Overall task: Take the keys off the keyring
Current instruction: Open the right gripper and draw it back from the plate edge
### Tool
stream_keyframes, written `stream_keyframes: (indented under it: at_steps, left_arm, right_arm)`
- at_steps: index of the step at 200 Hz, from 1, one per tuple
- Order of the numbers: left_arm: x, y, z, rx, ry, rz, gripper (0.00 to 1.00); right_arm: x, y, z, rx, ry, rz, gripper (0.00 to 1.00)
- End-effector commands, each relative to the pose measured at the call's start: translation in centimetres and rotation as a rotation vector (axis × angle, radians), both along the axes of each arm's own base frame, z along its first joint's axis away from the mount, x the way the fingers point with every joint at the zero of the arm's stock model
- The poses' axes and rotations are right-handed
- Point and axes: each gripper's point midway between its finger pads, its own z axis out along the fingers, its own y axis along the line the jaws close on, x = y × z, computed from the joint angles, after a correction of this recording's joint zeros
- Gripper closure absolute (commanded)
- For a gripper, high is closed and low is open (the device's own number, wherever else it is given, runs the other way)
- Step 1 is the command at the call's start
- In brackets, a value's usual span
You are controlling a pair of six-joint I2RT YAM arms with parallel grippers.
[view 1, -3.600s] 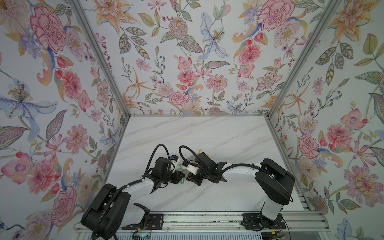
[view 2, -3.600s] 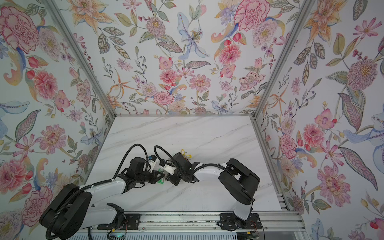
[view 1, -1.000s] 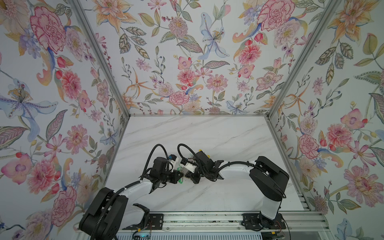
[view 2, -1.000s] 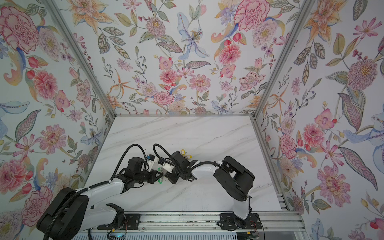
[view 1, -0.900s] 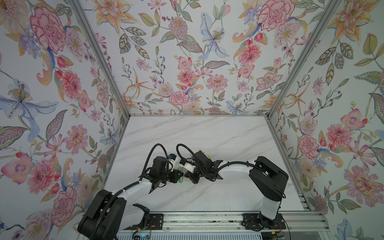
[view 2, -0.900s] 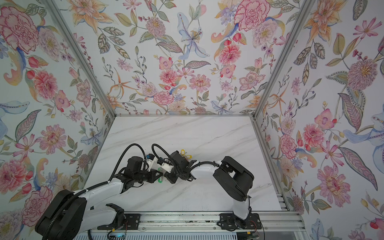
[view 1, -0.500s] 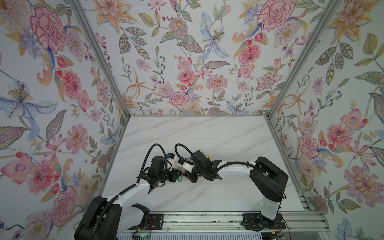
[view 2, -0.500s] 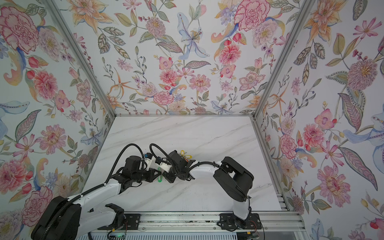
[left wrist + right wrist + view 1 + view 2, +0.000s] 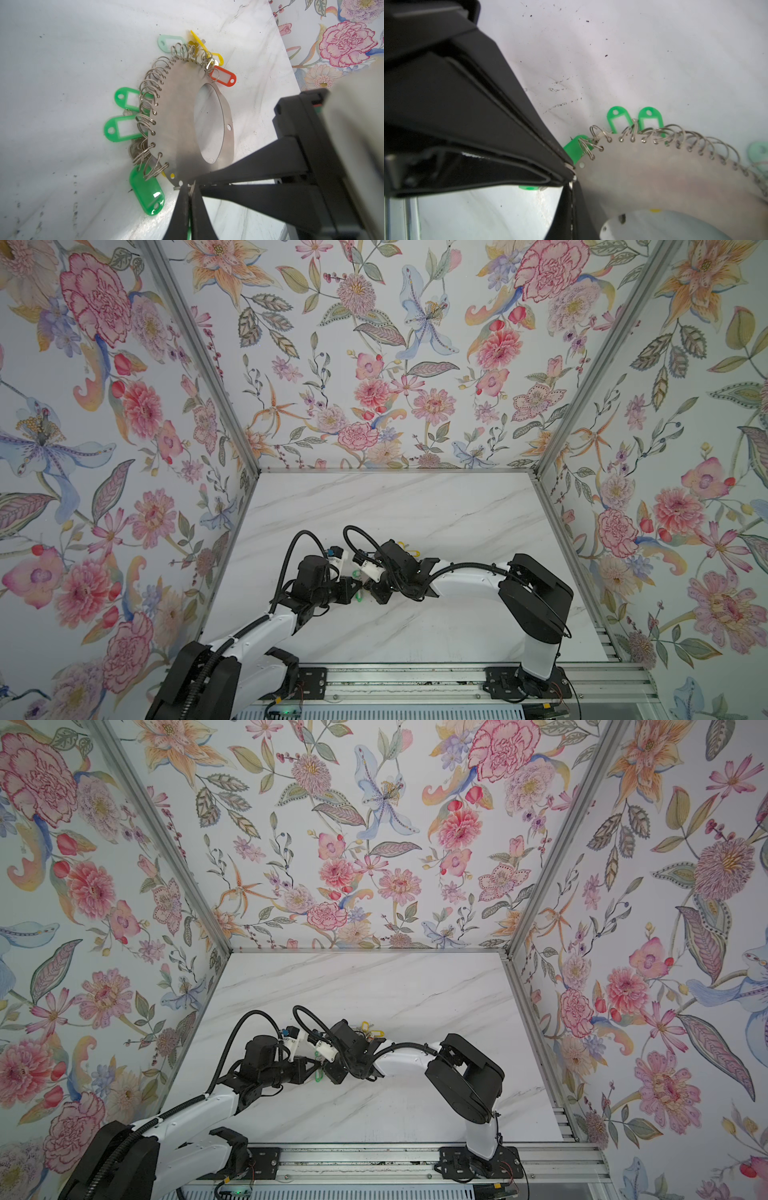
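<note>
Marble tabletop (image 9: 415, 506), floral walls. Left gripper (image 9: 188, 194) fingers together, pinching a small wire ring (image 9: 192, 186) at the keyring (image 9: 178, 116) rim, mid-table. Keys (image 9: 136, 148) and green tags (image 9: 146, 192) fringe the hoop, all attached. Right gripper (image 9: 198, 182) is clamped on that rim just beside. Risk: the thin ring slips out, or the pull drags the hoop from the right's narrow bite; tips may collide. No containers visible.

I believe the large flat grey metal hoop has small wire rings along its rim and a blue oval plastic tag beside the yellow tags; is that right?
Not quite. In the left wrist view, the oval tag beside the yellow tags is red-orange, not blue. The hoop does have small wire rings along its rim.
</note>
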Motion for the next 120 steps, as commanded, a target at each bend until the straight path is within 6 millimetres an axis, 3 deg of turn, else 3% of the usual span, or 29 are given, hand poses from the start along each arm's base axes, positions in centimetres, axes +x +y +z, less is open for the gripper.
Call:
stream_keyframes:
  at_steps: [1,96,120]
  left_arm:
    - [-1.2,-2.8,3.4,-0.154,-0.056,-0.133,1.0]
    - [-1.9,-3.6,2.6,-0.189,-0.039,-0.145,1.0]
    - [-2.0,-3.5,2.4,-0.186,-0.038,-0.143,1.0]
  right_arm:
    - [2.9,-1.9,-2.3,-0.095,-0.032,-0.164,1.0]
    - [5.0,-2.9,-1.5,-0.069,-0.111,-0.39,1.0]
    - [4.7,-2.8,-1.0,-0.008,-0.105,-0.396,1.0]
